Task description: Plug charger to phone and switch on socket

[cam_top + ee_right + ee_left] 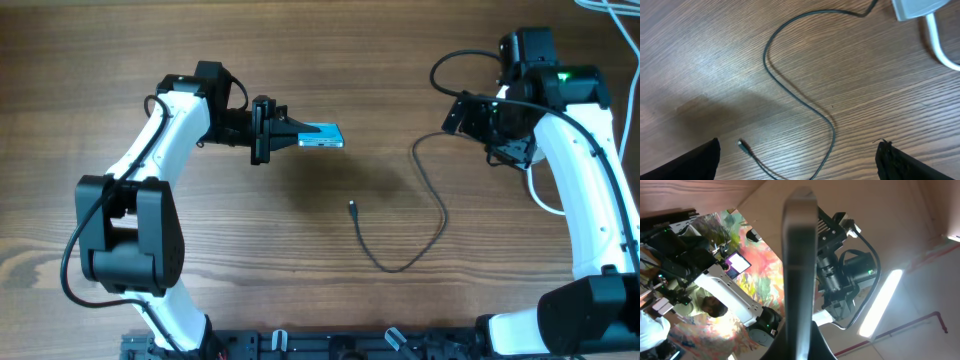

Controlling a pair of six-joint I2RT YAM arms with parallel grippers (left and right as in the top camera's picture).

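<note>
Charger (833,131) snakes away from the socket (915,7) at the corner. Its plug tip (740,143) lies loose, well apart from the socket.

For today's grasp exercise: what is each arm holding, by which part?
The phone, clamped at one short end by the left jaws; right jaws empty.

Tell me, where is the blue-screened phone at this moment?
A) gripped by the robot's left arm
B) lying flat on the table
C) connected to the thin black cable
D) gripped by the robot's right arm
A: the phone is clamped in the left gripper above the wood, while the charger's plug tip lies loose on the table.
</note>
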